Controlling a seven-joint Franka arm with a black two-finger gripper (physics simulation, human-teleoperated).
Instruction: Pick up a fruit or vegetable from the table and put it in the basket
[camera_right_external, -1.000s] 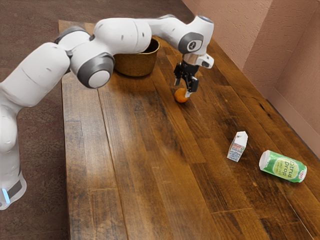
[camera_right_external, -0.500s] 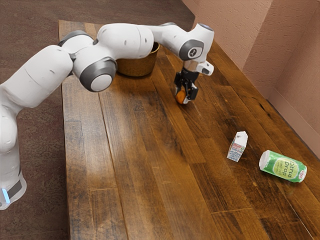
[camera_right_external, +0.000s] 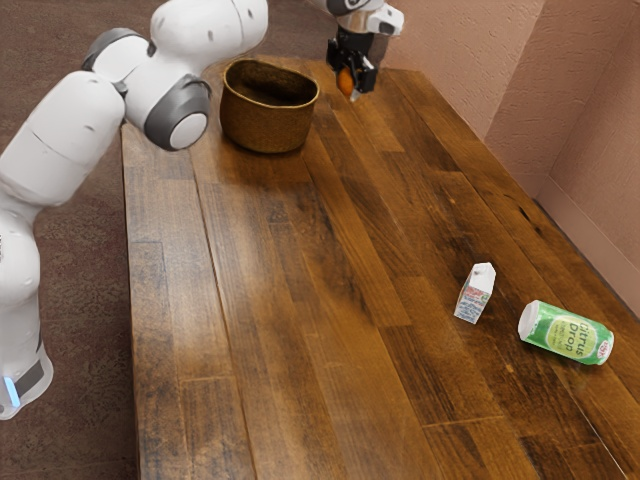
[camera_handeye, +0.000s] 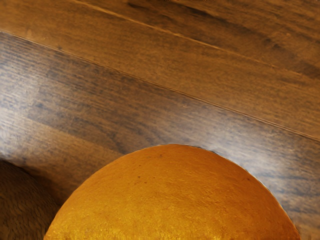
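My gripper is raised over the table's far part, to the exterior view's right of the basket, and is shut on the orange. In the wrist view the orange looms large at the lower edge. The brown, round basket stands upright on the table, its dark inside partly visible from above. Part of the basket's textured side appears beside the orange in the wrist view.
A small white carton stands on the wooden table, toward the exterior view's right. Near it a green can lies on its side. A pinkish wall rises past the table's edge.
The fingers have closed around the orange, and my hand has lifted it off the table and carried it up and toward the table's far end. The basket, carton and can have stayed put.
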